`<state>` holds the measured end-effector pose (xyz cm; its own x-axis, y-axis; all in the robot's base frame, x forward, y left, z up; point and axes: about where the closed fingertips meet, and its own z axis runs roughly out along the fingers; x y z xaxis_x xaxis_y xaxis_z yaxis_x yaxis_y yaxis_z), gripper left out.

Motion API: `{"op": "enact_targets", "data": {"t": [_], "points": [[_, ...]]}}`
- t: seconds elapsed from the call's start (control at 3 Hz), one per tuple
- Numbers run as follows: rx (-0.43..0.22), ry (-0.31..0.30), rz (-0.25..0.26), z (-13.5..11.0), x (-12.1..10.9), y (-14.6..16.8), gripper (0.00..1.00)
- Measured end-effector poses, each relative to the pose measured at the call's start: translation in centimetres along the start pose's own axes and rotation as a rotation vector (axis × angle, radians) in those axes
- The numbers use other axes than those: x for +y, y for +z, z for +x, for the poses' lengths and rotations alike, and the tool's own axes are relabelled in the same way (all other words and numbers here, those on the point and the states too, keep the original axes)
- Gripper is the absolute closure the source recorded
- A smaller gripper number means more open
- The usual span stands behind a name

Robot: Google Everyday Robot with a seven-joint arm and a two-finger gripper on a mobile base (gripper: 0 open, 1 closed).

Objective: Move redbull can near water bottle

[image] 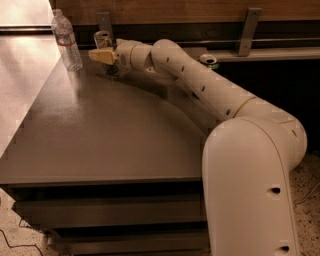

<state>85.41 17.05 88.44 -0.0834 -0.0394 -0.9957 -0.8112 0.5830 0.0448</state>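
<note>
Tool (99, 53) at the tabletop's (115, 135) far edge, right at the upright can (103, 39), near the bottle (66, 42). Looks like the drop spot. Clenched or released, I can't tell.

redbull can (103, 39): upright, at gripper (97, 55) | water bottle (66, 42): upright, near can

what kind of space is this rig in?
Probably an office break area or lab mock-up: dark counter, wood-panelled wall with metal brackets, speckled floor. The gripper is at the redbull can, near the water bottle at the counter's far corner.
</note>
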Motion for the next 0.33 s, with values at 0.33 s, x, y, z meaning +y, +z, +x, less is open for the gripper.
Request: {"op": "enact_targets", "data": {"t": [0.33], "points": [[0.0, 0.0, -0.001, 0.01, 0.06, 0.05, 0.0]]}}
